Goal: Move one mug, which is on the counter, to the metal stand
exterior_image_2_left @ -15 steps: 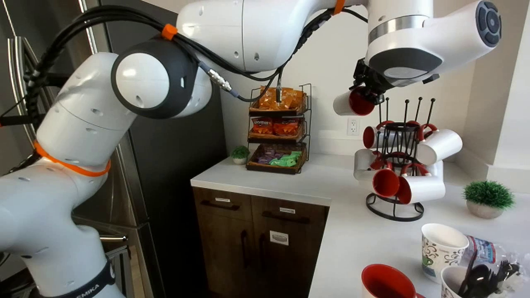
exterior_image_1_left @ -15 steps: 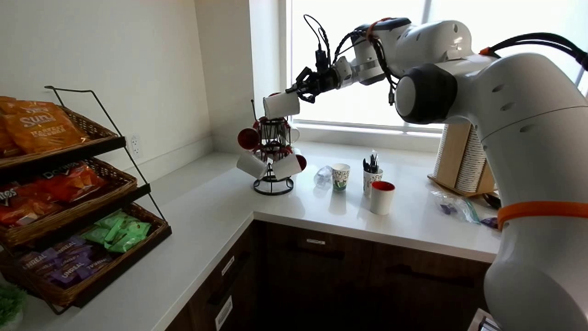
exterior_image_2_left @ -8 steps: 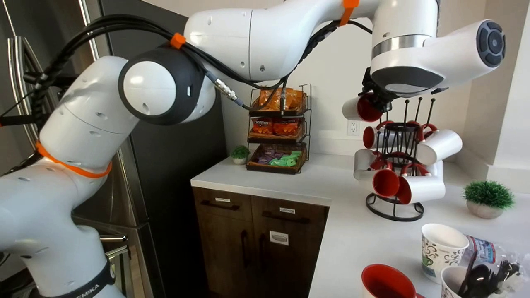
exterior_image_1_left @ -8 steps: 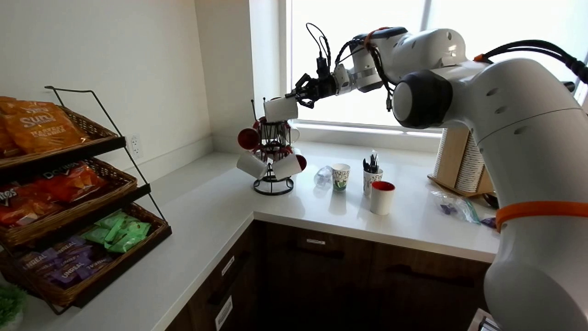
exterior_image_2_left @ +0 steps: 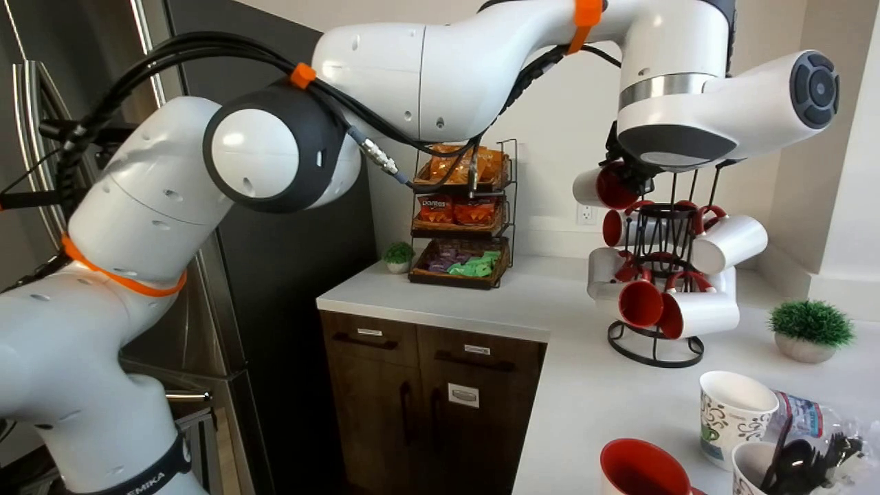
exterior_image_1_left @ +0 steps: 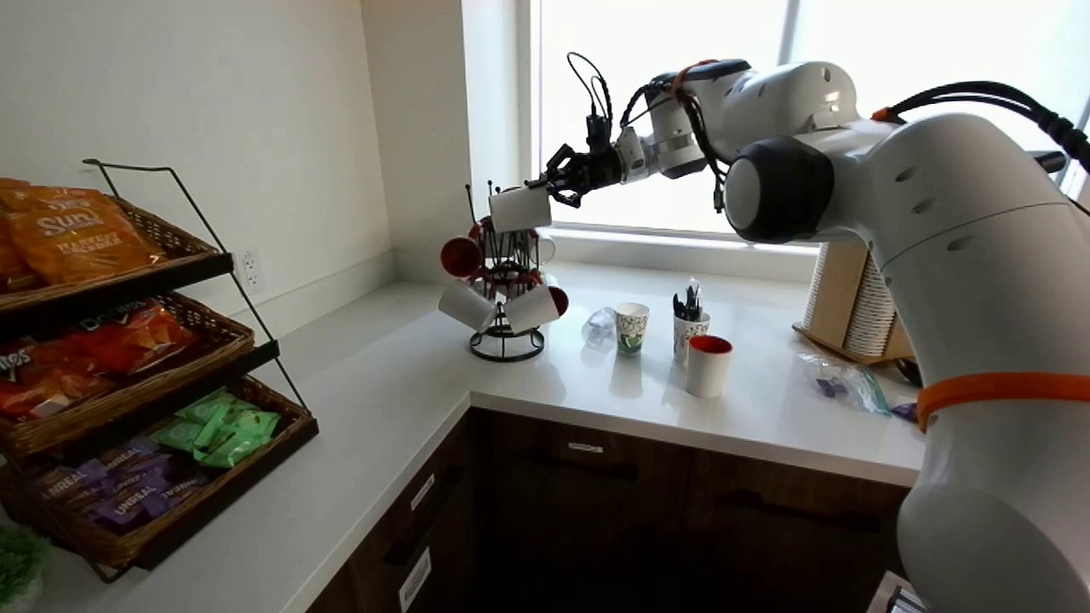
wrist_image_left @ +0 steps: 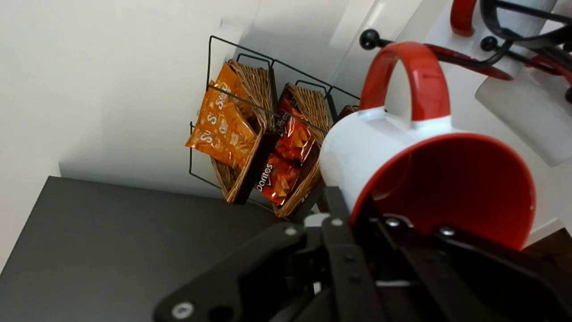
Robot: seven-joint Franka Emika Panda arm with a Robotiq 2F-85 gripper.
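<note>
The pincer (wrist_image_left: pixel 353 213) tightly clamps a red-lined white mug (wrist_image_left: pixel 364 145) by its rim, sideways near the wire mug tree (exterior_image_2_left: pixel 665 212).

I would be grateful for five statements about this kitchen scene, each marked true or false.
1. The gripper pinches a mug by its rim near the metal stand. True.
2. No mugs hang on the metal stand. False: several white mugs do.
3. Another mug stands upright on the counter. True.
4. On the snack rack, orange bags sit above green packets. True.
5. Both patterned cups are empty. False: black cutlery stands in one cup.
</note>
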